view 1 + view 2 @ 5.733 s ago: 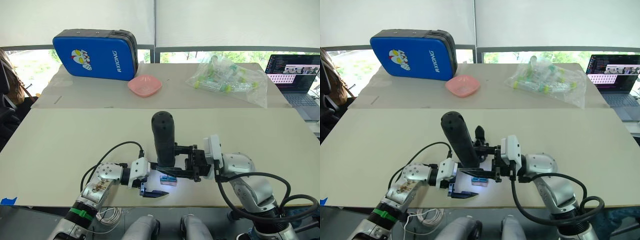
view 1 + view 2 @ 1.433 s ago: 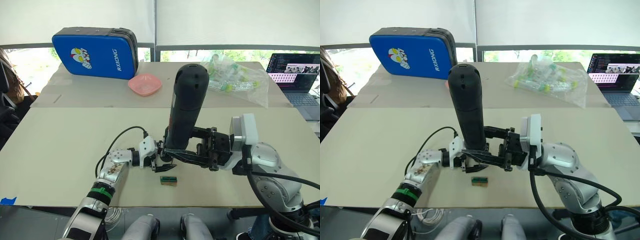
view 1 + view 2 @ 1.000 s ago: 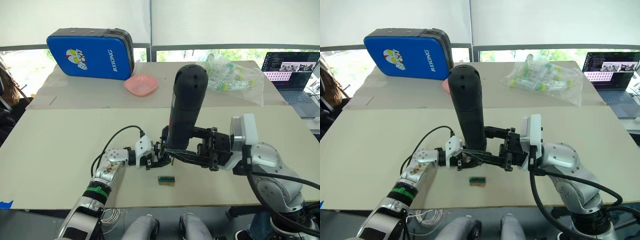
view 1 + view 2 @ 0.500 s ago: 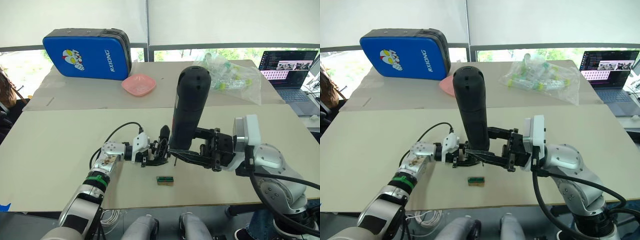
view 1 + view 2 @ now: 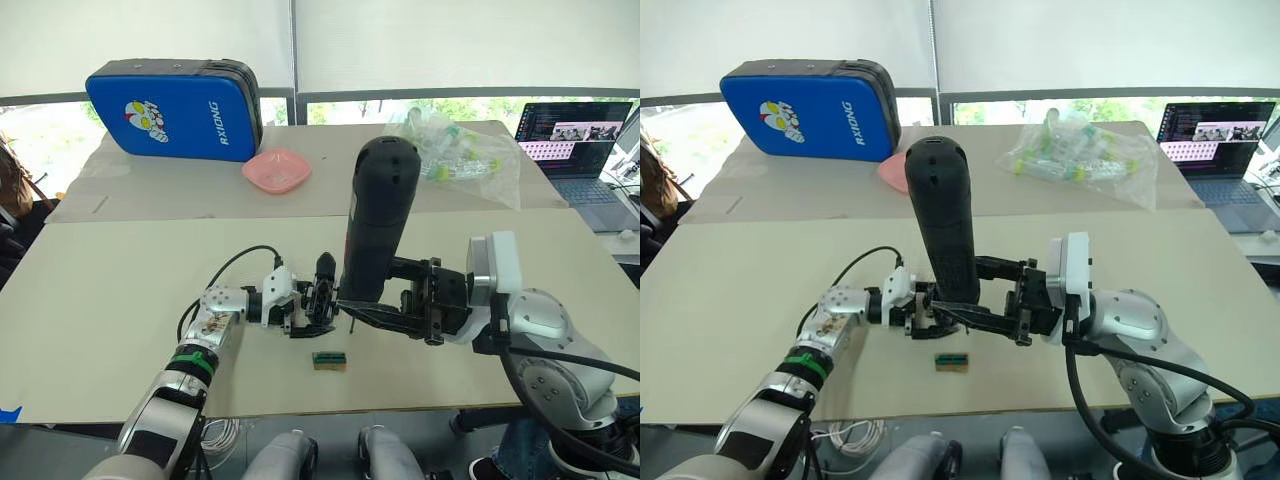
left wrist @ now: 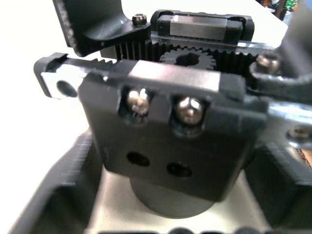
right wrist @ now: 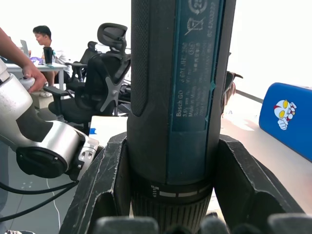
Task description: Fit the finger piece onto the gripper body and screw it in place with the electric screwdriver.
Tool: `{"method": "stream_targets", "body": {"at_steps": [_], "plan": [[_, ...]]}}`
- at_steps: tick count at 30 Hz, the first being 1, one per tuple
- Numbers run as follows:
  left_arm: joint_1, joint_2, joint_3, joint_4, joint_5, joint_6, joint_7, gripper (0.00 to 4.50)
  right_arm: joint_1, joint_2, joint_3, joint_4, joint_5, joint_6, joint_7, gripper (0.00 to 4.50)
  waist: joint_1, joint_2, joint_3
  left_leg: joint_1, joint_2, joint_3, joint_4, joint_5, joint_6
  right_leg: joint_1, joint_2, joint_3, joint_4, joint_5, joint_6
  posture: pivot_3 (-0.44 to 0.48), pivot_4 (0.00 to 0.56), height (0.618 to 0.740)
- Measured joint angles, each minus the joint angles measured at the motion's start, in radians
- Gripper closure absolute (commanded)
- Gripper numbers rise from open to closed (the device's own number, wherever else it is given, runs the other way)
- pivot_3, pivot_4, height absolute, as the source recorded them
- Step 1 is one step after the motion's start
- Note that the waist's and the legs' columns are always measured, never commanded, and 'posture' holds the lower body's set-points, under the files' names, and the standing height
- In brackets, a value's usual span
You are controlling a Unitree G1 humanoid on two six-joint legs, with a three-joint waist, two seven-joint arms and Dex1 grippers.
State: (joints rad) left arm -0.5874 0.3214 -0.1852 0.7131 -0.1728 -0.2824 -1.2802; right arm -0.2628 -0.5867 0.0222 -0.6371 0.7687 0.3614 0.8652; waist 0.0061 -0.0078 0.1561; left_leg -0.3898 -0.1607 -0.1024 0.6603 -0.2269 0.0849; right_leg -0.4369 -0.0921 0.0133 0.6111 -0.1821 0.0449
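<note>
1. Left eye view: the electric screwdriver (image 5: 378,225) is held nearly upright, rounded end up, by the right gripper (image 5: 365,312), whose fingers are closed around its lower part
2. The metal bit is pointed down just to the right of the gripper body (image 5: 318,303), which is between the open fingers of the left gripper (image 5: 308,309) just above the tabletop (image 5: 120,290), near the middle of the front edge
3. The finger piece (image 5: 325,270) is seen standing up from the gripper body, just beside the screwdriver's lower end
4. Left wrist view: the gripper body (image 6: 170,131) is seen close up, with a toothed rack, a small gear and two screw heads on its black block
5. Right wrist view: the screwdriver's barrel (image 7: 178,97) is gripped between the two black fingers (image 7: 105,190)
6. A small green-topped brown block (image 5: 329,360) is lying on the tabletop, just in front of the two grippers and apart from them
7. A blue case (image 5: 175,95), a pink bowl (image 5: 276,169) and a clear bag of tubes (image 5: 455,155) are placed along the far edge; a laptop (image 5: 575,140) is at the far right corner
</note>
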Motion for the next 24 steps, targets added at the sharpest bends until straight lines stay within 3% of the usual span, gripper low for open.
{"method": "stream_targets", "body": {"at_steps": [6,14,24], "plan": [[0.043,0.022,0.030,-0.048,-0.013,0.000,0.014,0.04,0.001,-0.001,-0.001,-0.001,0.000,0.000,0.001,2.55,-0.008,0.000,0.000,0.000,0.001,0.000,0.000,0.000,0.000,0.000,0.001,0.000,0.000,0.000,0.000,0.000,0.150,0.740],[0.188,0.087,0.060,-0.264,-0.046,0.101,0.044,0.04,0.001,-0.002,-0.002,-0.002,0.001,0.000,0.003,2.55,-0.014,0.000,0.000,0.000,0.000,0.000,0.000,0.000,0.000,-0.002,0.001,0.001,0.000,0.000,-0.001,0.000,0.150,0.740],[0.305,0.059,0.034,-0.505,-0.027,0.266,0.199,0.04,0.001,0.000,-0.001,-0.002,0.000,0.000,0.002,2.55,0.015,0.000,0.000,0.000,0.000,0.000,0.000,-0.001,0.000,-0.002,0.000,0.001,-0.001,0.000,-0.001,0.000,0.150,0.740]]}}
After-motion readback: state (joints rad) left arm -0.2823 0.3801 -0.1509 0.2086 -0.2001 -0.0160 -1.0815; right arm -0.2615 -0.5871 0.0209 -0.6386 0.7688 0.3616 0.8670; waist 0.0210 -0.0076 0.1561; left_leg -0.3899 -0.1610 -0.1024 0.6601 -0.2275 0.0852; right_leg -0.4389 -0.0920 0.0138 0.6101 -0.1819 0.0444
